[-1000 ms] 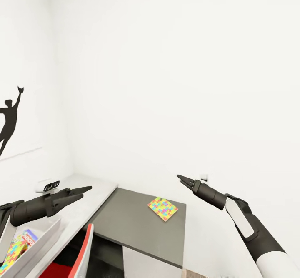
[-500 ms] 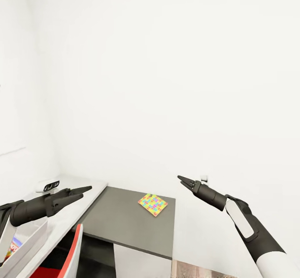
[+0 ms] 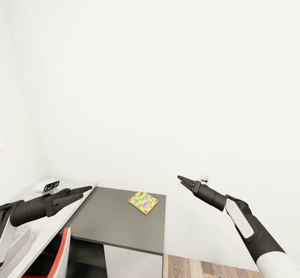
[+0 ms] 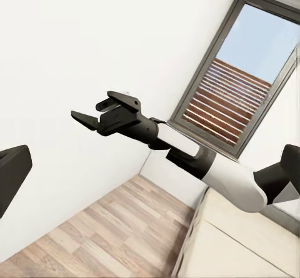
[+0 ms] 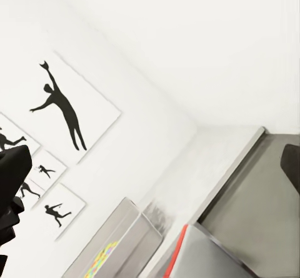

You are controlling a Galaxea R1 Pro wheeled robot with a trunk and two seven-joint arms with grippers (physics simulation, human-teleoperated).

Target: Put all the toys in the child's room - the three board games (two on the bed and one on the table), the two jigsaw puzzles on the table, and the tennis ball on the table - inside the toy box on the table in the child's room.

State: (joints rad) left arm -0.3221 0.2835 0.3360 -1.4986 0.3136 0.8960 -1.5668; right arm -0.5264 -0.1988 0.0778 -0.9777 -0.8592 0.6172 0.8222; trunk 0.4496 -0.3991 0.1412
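One jigsaw puzzle (image 3: 143, 202), a thin multicoloured square, lies on the dark grey corner section of the table (image 3: 112, 221). My left gripper (image 3: 84, 190) hovers open over the light grey table top, to the left of the puzzle. My right gripper (image 3: 181, 181) hangs open in the air to the right of the table, empty, and shows open in the left wrist view too (image 4: 94, 111). A corner of the toy box (image 3: 23, 234) peeks out under my left arm. In the right wrist view the toy box (image 5: 125, 231) holds something colourful (image 5: 100, 259).
A small white device (image 3: 46, 185) sits on my left wrist. A red chair (image 3: 62, 253) is tucked under the table. White walls close the corner, with silhouette posters (image 5: 62, 106). The bed (image 4: 231, 240) and a window (image 4: 250, 84) lie behind, over wood floor (image 3: 208, 269).
The head view has swung to the right: the puzzle and table sit further left in the picture, the toy box has nearly left the frame, and wood floor appears. Both arms hold the same pose.
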